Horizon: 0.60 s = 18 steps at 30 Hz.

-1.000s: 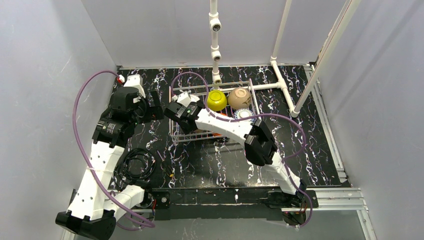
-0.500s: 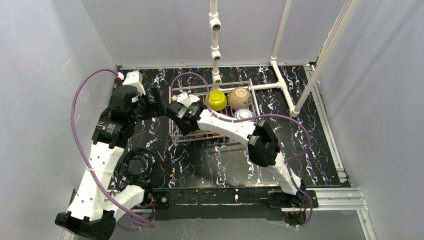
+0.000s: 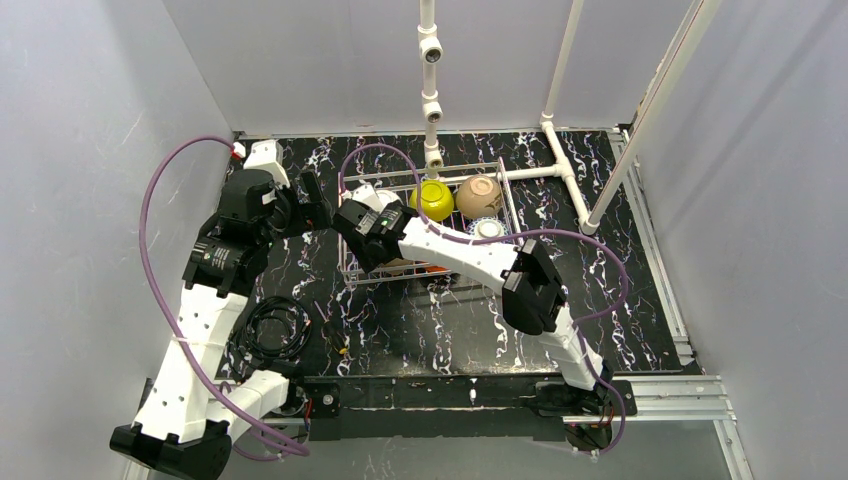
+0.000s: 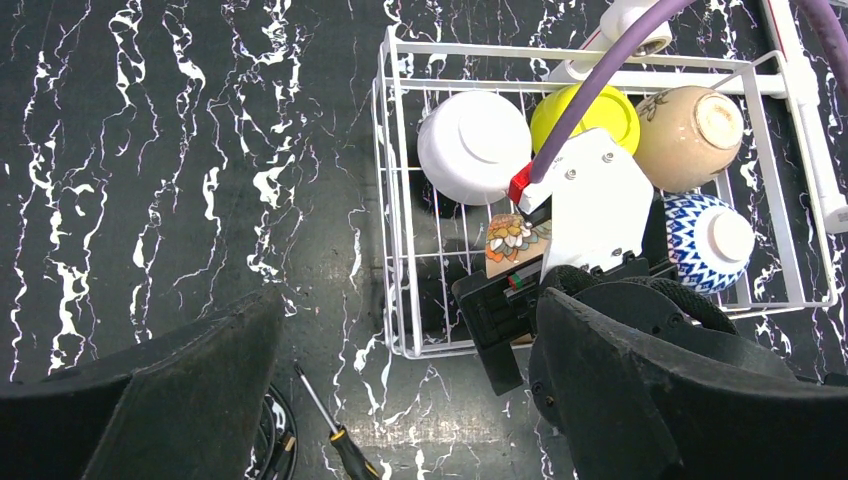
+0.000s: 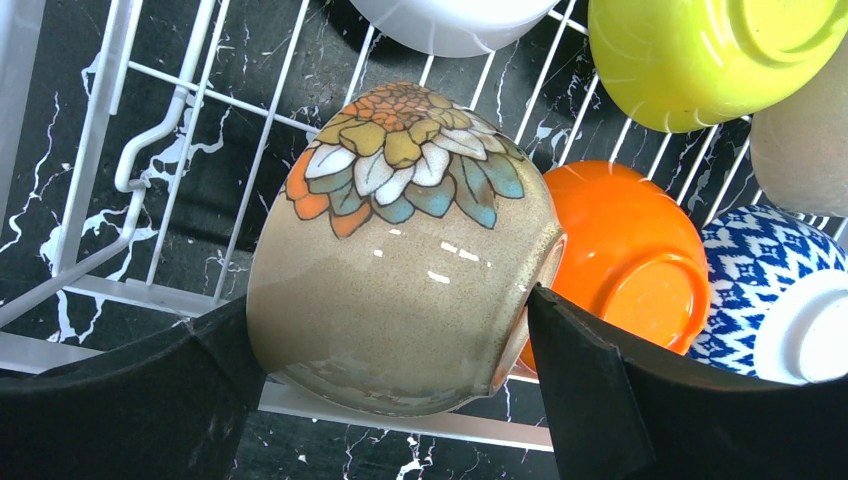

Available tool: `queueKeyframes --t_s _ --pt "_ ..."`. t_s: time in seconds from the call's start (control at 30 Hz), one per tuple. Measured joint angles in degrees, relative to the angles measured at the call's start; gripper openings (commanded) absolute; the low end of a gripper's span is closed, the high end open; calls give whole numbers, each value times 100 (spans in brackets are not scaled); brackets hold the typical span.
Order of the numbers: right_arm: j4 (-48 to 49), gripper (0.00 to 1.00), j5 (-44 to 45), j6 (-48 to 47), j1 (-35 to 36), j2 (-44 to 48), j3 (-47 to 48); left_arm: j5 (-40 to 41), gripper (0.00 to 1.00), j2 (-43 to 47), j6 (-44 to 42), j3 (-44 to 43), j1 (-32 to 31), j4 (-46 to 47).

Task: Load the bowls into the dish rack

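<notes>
The white-wire dish rack (image 3: 507, 195) stands at the back middle of the table. In it, upside down, are the yellow-green bowl (image 3: 434, 199), tan bowl (image 3: 479, 196), blue-and-white bowl (image 3: 488, 229), white bowl (image 4: 473, 145) and orange bowl (image 5: 620, 260). My right gripper (image 5: 390, 320) reaches into the rack's near-left corner, open around the beige-brown flowered bowl (image 5: 400, 270). That bowl is tipped on its side against the orange one. My left gripper (image 4: 405, 310) is open and empty above the table, just left of the rack (image 4: 385, 200).
A screwdriver (image 4: 335, 440) and a coiled black cable (image 3: 270, 325) lie on the table near the left arm. The white pipe frame (image 3: 560, 165) stands behind and right of the rack. Grey walls close in on three sides.
The right arm's elbow has drifted slightly right while its gripper stays in the rack with the flowered bowl. The left gripper has edged slightly toward the back.
</notes>
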<state>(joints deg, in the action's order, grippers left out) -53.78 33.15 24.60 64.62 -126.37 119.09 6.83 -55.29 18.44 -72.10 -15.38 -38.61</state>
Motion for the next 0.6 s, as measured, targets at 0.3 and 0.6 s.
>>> queueKeyframes --t_s 0.3,0.6 --pt "317 99 -66 -131 39 210 -308 -20 96 -4 2 0 -11 0" --pt "769 99 -177 -350 284 391 -446 273 96 87 66 0 -13 20"
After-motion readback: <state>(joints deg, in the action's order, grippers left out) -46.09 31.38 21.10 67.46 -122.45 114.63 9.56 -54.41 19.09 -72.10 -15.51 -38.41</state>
